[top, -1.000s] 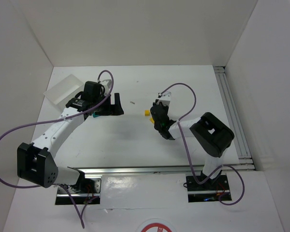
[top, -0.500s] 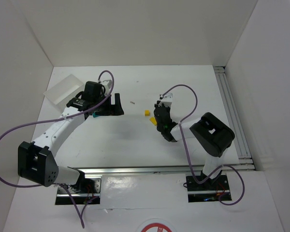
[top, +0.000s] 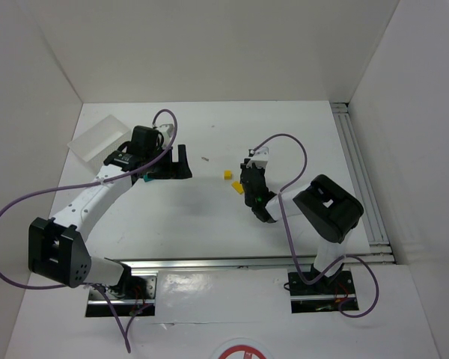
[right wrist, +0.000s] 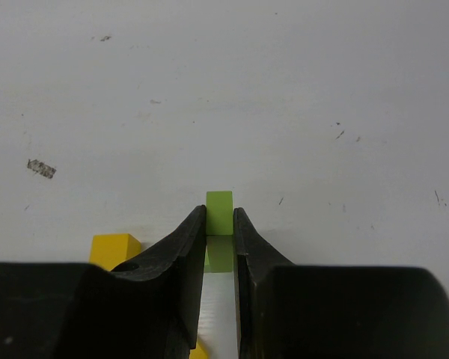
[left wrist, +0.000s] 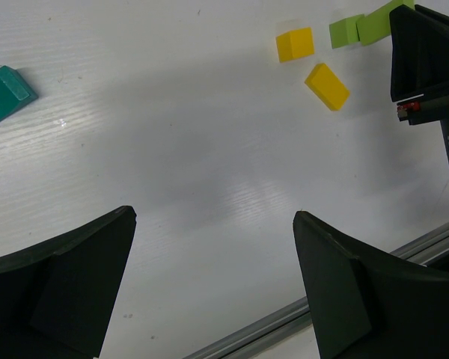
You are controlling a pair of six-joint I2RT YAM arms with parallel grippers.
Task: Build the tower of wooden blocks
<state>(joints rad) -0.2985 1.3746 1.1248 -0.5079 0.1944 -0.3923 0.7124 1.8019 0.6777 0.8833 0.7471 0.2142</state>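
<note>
A white table (top: 202,217) carries a tray (top: 97,136), lying left of the left claw (left wrist: 213,219), whose fingers stand wide apart. The right claw (right wrist: 219,218) pinches a light green block (right wrist: 219,202). A teal arch (left wrist: 4,93) lies left of the left claw, and a yellow block (right wrist: 114,247) sits just left of the right claw.
</note>
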